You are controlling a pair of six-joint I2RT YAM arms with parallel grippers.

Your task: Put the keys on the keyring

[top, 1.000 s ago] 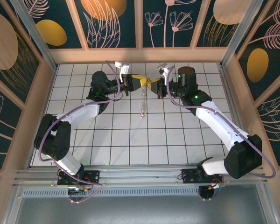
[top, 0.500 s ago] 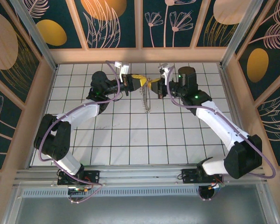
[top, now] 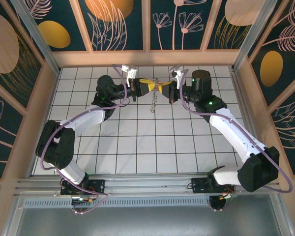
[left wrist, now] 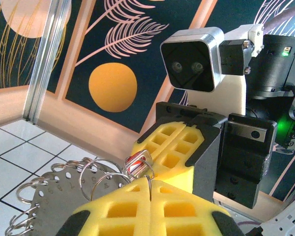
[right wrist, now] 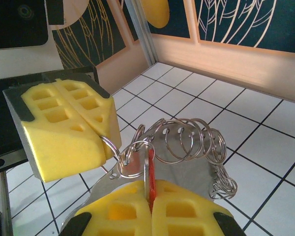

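Where the yellow foam pads of the left gripper (left wrist: 150, 189) press flat together, a thin silver ring at the top of the keyring (left wrist: 54, 206) is pinched in the seam, so this gripper is fully closed on the keyring. Facing it from the keyring's other side, the right gripper (right wrist: 151, 194) is likewise clamped tight, its pads closed on the red head of the key (right wrist: 150, 172), which stands on edge between them. The key sits at the top of the keyring, its head up against one of the rings beside the ring that the left gripper pinches; whether it is threaded through a ring I cannot tell. The keyring itself is a flat grey metal plate edged with many silver split rings, and it hangs down from the two gripper tips, which almost touch above it. In the overhead view it shows as a thin dangling strip over the white tiled table (top: 137, 142) beneath the keyring. Both arms bend inward to the keyring from either side, and the wooden skirting of the patterned back wall (top: 147, 57) runs just beyond the keyring.
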